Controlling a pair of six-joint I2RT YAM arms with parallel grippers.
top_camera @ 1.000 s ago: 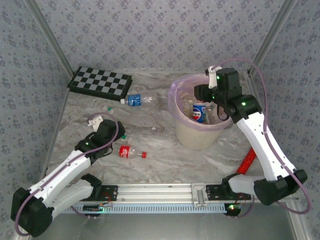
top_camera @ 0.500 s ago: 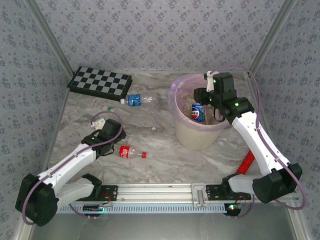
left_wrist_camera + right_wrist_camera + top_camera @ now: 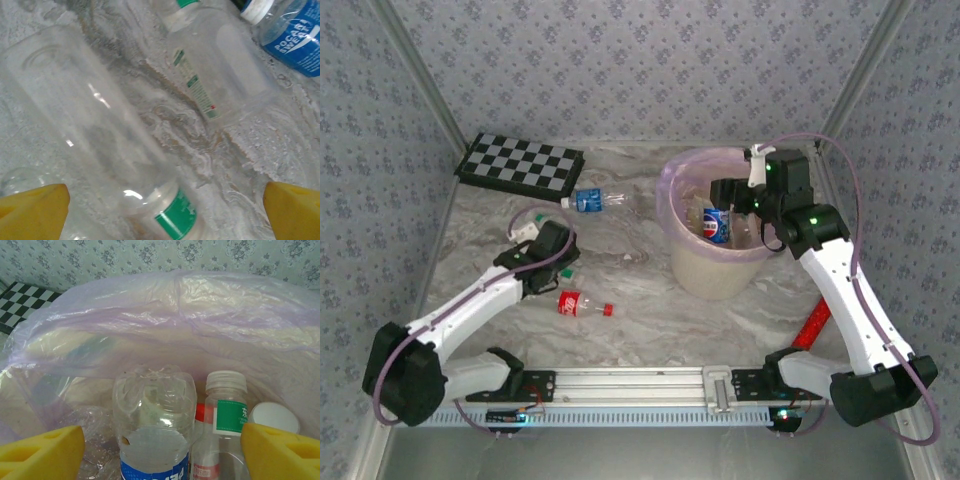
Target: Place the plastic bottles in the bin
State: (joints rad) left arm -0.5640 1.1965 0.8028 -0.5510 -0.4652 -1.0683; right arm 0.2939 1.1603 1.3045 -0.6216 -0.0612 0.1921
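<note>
The left pincer (image 3: pixel 162 207) gapes, a clear green-labelled plastic bottle (image 3: pixel 100 145) lying between its fingers (untouched). The right pincer (image 3: pixel 161 452), spread wide, hangs above a blue-labelled clear plastic bottle (image 3: pixel 154 415) inside the round cream bin with pink-purple liner (image 3: pixel 175 315).

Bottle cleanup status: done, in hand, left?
Done: at least three bottles sit in the bin, a blue-labelled bottle among them. In hand: nothing gripped; right pincer open above the bin, left pincer open over a clear bottle. Left: that one, a second clear bottle, the red-labelled bottle, the Pocari bottle near the chequered board.
</note>
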